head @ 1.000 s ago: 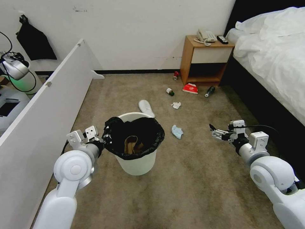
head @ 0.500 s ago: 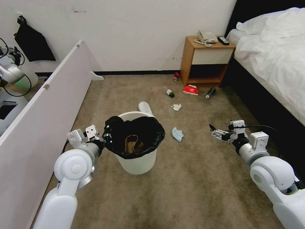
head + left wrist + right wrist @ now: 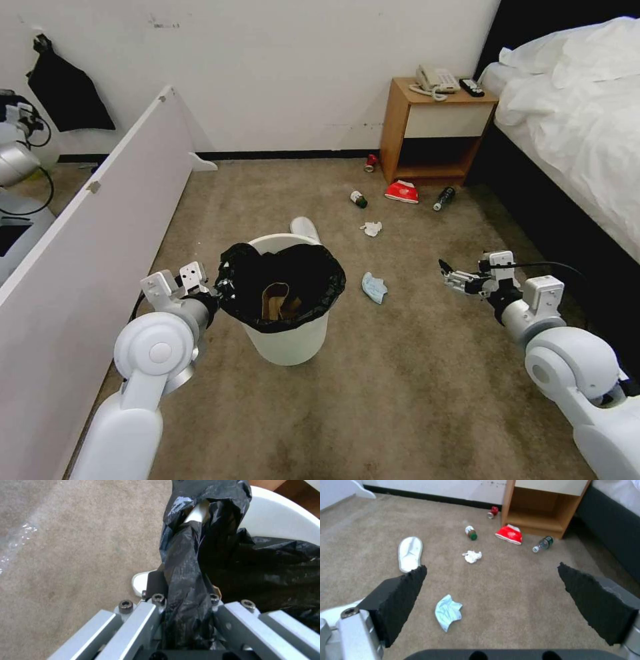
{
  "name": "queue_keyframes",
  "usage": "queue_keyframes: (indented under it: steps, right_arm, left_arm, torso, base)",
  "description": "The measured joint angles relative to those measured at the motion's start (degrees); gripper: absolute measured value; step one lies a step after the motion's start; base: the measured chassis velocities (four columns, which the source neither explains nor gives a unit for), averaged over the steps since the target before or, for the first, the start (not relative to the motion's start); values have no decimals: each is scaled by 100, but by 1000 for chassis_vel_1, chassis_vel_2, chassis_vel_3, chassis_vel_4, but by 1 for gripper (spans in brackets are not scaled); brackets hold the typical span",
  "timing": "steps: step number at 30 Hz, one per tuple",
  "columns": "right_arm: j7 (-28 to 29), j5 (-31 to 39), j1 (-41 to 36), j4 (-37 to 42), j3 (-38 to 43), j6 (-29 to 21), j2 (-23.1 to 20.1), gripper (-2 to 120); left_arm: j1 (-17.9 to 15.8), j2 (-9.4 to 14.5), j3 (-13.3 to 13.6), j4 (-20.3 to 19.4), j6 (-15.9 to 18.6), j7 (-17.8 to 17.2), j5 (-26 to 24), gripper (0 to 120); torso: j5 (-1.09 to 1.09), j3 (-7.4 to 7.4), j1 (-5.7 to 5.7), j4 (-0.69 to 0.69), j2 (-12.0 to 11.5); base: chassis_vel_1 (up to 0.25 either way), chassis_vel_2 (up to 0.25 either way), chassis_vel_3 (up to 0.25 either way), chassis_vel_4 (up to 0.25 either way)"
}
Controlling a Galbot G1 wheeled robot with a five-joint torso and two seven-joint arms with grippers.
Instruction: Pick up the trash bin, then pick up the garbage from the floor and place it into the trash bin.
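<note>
The left tool (image 3: pixel 223 288) is clamped on the black-bagged rim of the bin (image 3: pixel 288 340), on the side nearest the white board, and the bin hangs close in front of the robot with a brown paper bag (image 3: pixel 275 301) already inside. From the left wrist camera the bag (image 3: pixel 186 585) is bunched between the jaws, so the hold looks to be partly on plastic; keeping the bin level and steady would guard against a slip. The right tool (image 3: pixel 452 279) hovers off to the bin's other side with its jaws wide apart and nothing in them.

The step in hand seems to be fetching the next piece of litter. The pale blue wad (image 3: pixel 375 287) lies on the carpet just beyond the bin and is the easiest reach: come down over it and close low on the carpet. Farther from the bin lie a white slipper (image 3: pixel 410 553), a tissue (image 3: pixel 371 229), a small bottle (image 3: pixel 359 199), a red packet (image 3: pixel 401 192), another bottle (image 3: pixel 443 198) and a red can (image 3: pixel 371 162).
</note>
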Motion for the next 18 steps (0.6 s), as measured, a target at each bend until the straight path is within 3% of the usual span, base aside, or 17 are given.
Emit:
queue_keyframes:
  steps: [18]
  right_arm:
    - [-49, -10, 28, -41, -6, 37, 6, 100]
  left_arm:
    - [-37, -5, 10, 46, 1, 15, 0, 5]
  torso:
    - [0, 0, 0, 0, 0]
  base:
    - [-40, 43, 48, -44]
